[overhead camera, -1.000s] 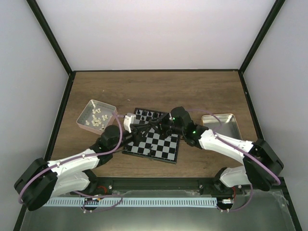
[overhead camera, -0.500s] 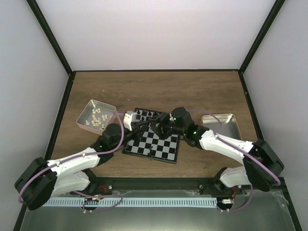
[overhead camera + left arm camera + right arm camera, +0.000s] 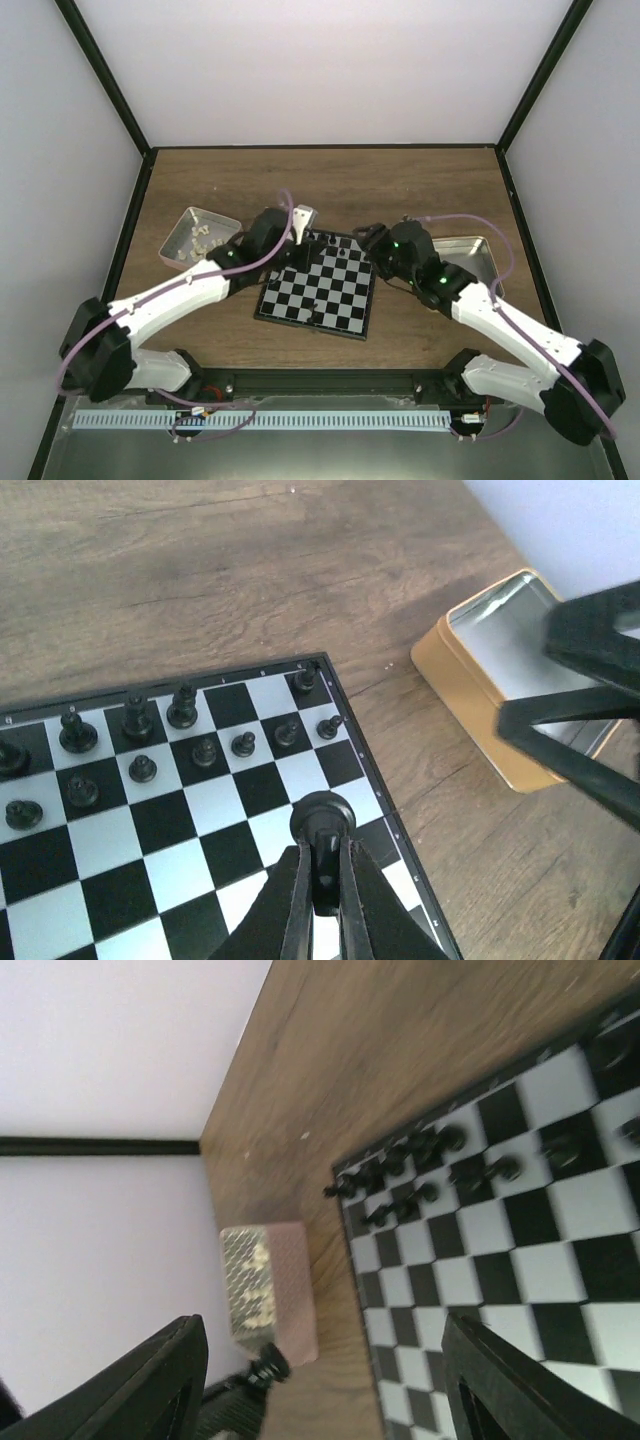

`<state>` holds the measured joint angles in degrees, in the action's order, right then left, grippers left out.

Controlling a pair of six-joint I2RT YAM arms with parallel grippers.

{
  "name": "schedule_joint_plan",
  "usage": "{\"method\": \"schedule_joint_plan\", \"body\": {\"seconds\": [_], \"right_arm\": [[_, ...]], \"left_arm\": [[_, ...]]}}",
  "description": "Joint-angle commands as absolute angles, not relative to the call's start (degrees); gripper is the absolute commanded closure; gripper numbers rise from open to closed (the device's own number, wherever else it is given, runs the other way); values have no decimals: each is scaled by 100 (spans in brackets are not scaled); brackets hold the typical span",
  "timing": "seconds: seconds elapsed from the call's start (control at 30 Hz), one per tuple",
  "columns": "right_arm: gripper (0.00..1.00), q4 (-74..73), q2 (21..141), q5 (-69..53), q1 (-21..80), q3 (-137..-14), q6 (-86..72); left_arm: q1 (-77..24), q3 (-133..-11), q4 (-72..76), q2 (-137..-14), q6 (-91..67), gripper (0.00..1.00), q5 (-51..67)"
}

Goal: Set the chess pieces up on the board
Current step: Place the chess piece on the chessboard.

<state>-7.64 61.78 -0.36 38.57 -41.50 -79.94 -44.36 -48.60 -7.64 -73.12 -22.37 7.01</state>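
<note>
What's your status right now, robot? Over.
Left jaws shut on a black piece over the board. Right jaws open, empty. Other black pieces stand in the far rows; nearby squares bare.

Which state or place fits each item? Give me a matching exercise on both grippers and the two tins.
Column one:
1. left gripper
2. right gripper
3. pinkish tin
4. tan-rimmed tin

Column two:
A. holds cream-white pieces
B. open, holding nothing
C. shut on a black piece
D. on the table, right of the board in the top view

Pairs: 1-C, 2-B, 3-A, 4-D.
</note>
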Motion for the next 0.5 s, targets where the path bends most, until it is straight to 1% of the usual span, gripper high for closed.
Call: {"method": "schedule_joint_plan", "body": {"seconds": [0.0, 0.1, 0.3, 0.47], "right_arm": [[34, -2058, 5496, 1574, 3814, -4261, -7185], [34, -2552, 5050, 2206, 3814, -4181, -7056], [34, -3172, 4329, 2763, 3819, -4022, -6908], [34, -3599, 3942, 3157, 3815, -4004, -6861]], "left_arm": [[-4464, -6155, -2679, -8028, -1680, 96, 703], [-4469, -6988, -3270, -8666, -1498, 96, 567], [-4484, -8792, -4525, -10305, -1206, 96, 627], [-4538, -9727, -5061, -11255, -1086, 96, 488]]}}
